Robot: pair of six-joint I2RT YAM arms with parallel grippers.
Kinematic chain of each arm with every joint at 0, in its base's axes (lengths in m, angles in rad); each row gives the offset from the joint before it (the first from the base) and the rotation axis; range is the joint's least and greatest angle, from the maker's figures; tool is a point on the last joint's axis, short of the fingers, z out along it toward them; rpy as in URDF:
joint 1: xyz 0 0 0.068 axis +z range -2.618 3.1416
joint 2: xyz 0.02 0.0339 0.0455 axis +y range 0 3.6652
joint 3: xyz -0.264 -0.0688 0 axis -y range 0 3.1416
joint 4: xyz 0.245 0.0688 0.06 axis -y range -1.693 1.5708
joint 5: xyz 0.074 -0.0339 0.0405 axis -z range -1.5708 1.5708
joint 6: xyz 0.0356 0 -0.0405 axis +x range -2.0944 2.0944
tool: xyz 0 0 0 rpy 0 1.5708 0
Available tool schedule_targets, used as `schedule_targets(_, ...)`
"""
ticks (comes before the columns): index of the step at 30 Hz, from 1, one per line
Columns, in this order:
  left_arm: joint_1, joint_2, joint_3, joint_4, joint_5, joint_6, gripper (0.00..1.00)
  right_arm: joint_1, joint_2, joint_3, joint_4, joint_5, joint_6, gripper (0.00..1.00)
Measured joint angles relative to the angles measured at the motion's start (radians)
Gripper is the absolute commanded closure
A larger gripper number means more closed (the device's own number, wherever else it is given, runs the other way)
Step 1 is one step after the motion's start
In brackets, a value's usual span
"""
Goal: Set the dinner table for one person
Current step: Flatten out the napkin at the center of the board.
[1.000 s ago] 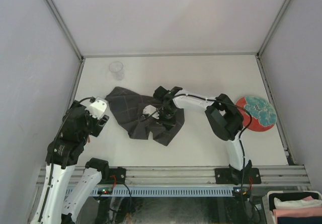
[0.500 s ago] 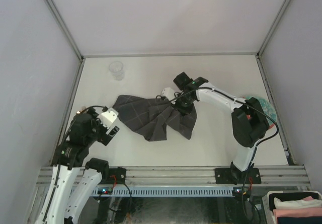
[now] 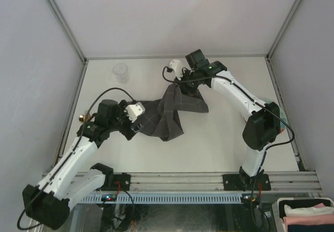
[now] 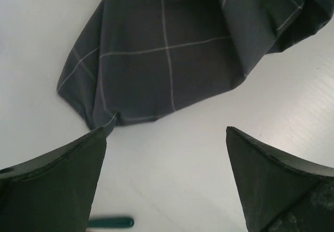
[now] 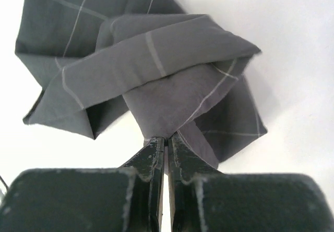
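Top view: step in hand looks like laying out the checked cloth (image 3: 172, 112) as a mat on the desk (image 3: 224, 143). Right jaws are shut on a pinch of the cloth's far edge, and the rest trails back from them in a crumpled heap. Left jaws stand wide open and hold nothing, just beside the opposite end of the cloth. A clear cup (image 3: 121, 72) sits well beyond the left jaws. Left wrist view: a cloth (image 4: 156, 60) corner lies flat just ahead of the open jaws, nearest the left finger. Bare desk (image 4: 172, 180) fills the gap between the fingers. Right wrist view: jaws are clamped on a fold, with the cloth (image 5: 167, 86) bunched in layers directly ahead of them over the desk (image 5: 292, 34). Next move likely needs the left jaws to advance, close on that corner, then both pull apart to flatten it
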Motion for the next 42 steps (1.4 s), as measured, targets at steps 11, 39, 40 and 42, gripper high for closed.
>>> schedule_targets(11,-0.288,0.334,0.105,0.158,-0.042,-0.046,0.0,-0.015,0.23,0.212,-0.014,-0.078,0.037,1.0)
schedule_targets(39,-0.46,0.568,0.145,0.496,-0.219,-0.38,0.0,-0.097,0.195,0.187,-0.009,-0.11,0.039,1.0)
schedule_targets(40,-0.46,0.57,0.145,0.494,-0.227,-0.39,0.0,-0.097,0.194,0.187,-0.006,-0.11,0.039,1.0)
schedule_targets(42,-0.46,0.58,0.145,0.493,-0.24,-0.415,0.0,-0.097,0.194,0.185,0.0,-0.11,0.04,1.0)
